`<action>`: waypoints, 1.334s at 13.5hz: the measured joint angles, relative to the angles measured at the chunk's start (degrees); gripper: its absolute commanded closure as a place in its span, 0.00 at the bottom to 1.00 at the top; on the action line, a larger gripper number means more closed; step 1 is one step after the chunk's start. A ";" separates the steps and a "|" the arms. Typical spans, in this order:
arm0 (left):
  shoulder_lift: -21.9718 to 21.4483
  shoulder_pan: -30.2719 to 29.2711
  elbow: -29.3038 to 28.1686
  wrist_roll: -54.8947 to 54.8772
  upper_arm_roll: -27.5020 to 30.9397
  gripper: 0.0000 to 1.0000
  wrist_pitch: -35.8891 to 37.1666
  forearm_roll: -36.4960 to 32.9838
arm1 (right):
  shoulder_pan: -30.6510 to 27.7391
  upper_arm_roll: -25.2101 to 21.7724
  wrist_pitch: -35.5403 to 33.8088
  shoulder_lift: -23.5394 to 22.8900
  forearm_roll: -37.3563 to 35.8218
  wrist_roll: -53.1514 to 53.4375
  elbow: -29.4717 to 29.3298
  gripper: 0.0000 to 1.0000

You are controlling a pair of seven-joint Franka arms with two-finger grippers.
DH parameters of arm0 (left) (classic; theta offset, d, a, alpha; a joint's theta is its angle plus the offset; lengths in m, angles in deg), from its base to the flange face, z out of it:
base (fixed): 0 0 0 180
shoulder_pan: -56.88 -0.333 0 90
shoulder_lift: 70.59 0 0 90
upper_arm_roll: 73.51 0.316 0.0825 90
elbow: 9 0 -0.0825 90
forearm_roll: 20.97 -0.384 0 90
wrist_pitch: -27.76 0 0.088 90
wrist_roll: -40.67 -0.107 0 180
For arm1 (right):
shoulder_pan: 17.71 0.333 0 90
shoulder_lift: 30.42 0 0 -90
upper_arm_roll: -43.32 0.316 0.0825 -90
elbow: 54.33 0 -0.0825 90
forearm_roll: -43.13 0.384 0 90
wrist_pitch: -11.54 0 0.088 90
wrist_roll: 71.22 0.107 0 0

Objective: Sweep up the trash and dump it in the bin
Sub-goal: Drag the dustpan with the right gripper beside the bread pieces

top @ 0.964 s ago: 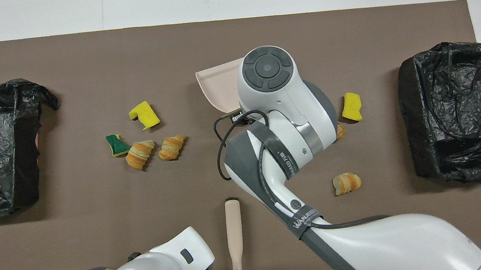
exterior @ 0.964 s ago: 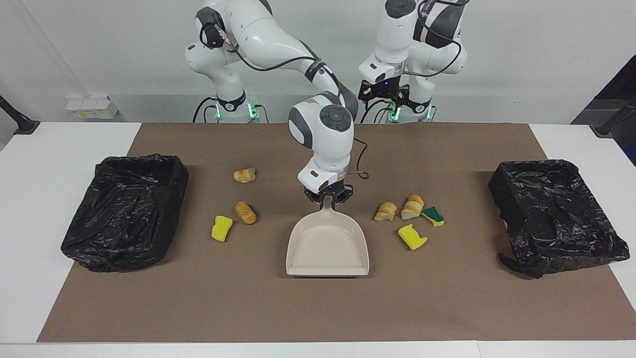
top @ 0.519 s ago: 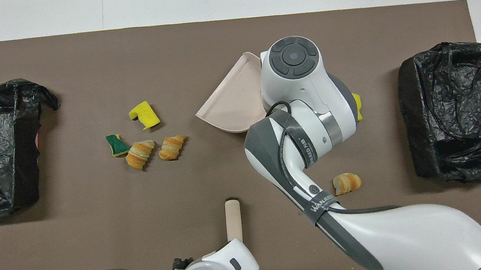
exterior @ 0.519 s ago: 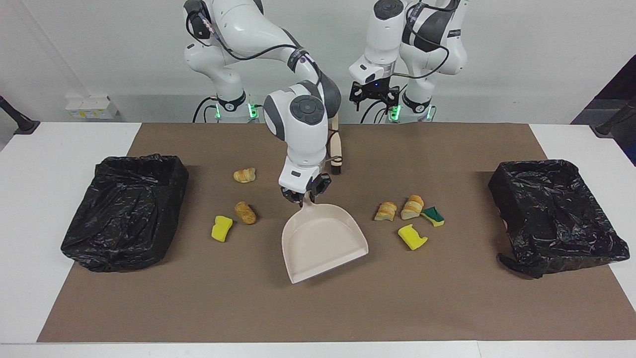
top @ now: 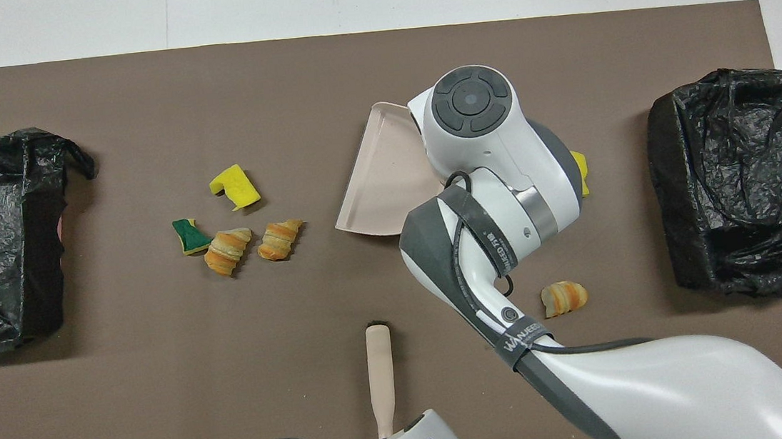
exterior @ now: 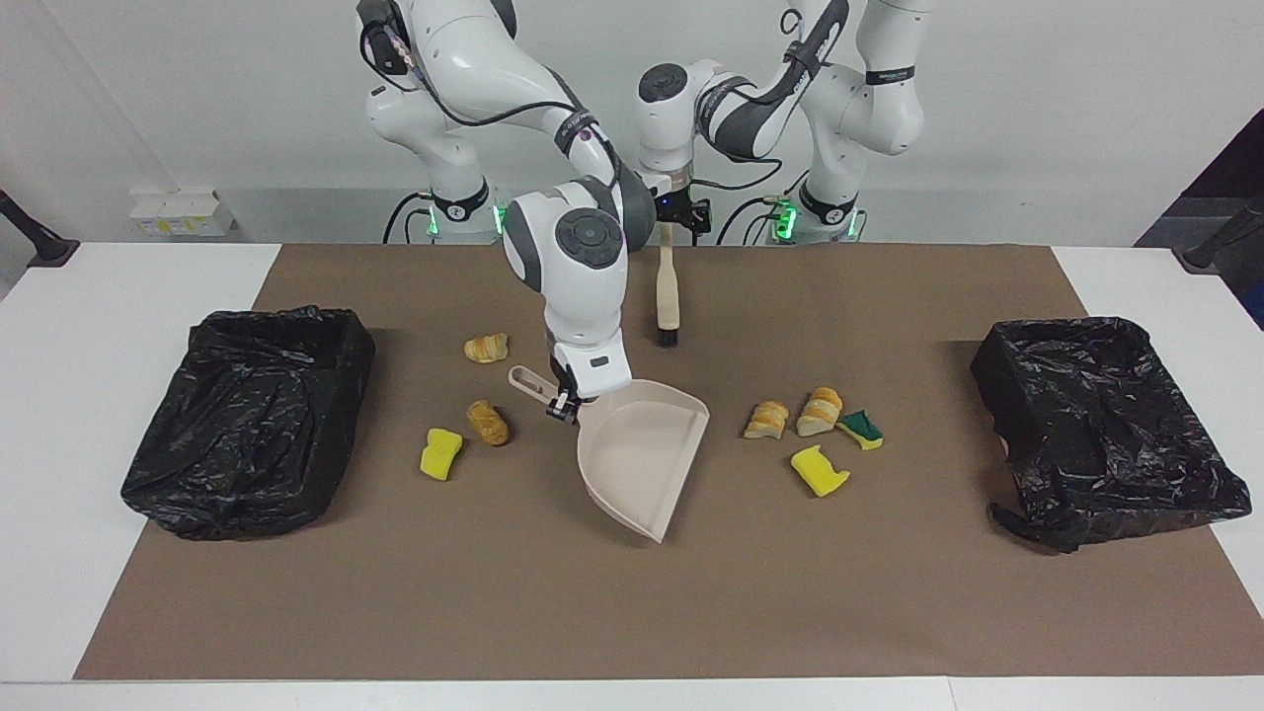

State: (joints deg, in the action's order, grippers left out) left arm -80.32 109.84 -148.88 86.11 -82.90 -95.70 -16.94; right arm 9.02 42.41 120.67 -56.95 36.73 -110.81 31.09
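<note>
Trash [exterior: 821, 411]: golden-brown bread chunks and yellow sponges, one green-faced.

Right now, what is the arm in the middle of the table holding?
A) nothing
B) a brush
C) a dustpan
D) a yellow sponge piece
C: the right gripper is shut on the handle of the beige dustpan, while the brush lies nearer the robots.
</note>
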 measured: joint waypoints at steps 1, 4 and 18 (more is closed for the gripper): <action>0.00 0.66 -1.11 0.95 0.00 0.00 -1.67 0.00 | 0.02 0.01 0.00 0.00 -0.17 -0.54 0.05 1.00; 0.59 1.75 -3.05 1.81 -0.02 0.00 -3.94 0.00 | 0.12 0.10 0.11 0.00 -0.37 -0.70 0.21 1.00; 3.19 2.21 1.06 2.05 0.96 1.00 3.88 0.00 | -0.52 -0.06 2.07 -0.27 -0.47 -0.70 0.62 1.00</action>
State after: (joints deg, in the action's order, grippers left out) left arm -77.13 112.06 -147.83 88.16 -81.94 -91.82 -16.94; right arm 8.49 42.35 122.74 -57.23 36.26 -111.51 31.72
